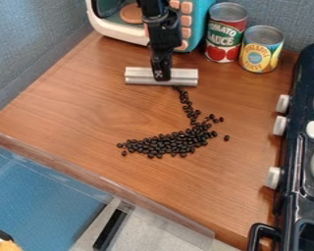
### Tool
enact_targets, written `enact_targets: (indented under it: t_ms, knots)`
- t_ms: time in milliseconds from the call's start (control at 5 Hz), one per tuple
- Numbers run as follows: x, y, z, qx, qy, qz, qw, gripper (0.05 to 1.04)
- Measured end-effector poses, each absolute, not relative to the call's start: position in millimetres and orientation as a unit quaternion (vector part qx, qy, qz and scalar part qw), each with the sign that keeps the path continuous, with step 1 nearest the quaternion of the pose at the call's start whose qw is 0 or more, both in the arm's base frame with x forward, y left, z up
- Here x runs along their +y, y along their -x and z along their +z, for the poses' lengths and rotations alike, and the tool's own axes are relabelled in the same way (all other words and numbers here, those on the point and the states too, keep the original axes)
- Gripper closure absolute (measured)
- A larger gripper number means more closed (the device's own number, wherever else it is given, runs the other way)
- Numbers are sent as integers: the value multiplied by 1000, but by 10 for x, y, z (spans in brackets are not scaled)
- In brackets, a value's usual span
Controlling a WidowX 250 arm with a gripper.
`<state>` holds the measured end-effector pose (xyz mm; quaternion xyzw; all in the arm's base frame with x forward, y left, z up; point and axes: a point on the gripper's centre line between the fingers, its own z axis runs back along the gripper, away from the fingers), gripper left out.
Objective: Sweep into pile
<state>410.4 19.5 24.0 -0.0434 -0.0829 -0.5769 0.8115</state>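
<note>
Soft, even light covers the counter (67,103); faint sheen lies left of centre; the metal bar (139,76) catches glints.

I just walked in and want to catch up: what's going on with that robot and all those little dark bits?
The robot's gripper is holding a silver bar crosswise above a mess of dark beans on the wooden counter, apparently to sweep them into a pile. Most lie in a wide band, with a thin trail running from it up toward the bar and a few strays at the edges, so it isn't one neat pile yet.
</note>
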Motion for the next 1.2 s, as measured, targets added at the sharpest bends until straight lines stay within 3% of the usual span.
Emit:
enact_targets:
  t_ms: [400,1200]
  knots:
    - [80,-3843,232,-76,60,-584,806,741]
    - [-89,-3373,201,-86,59,-587,803,741]
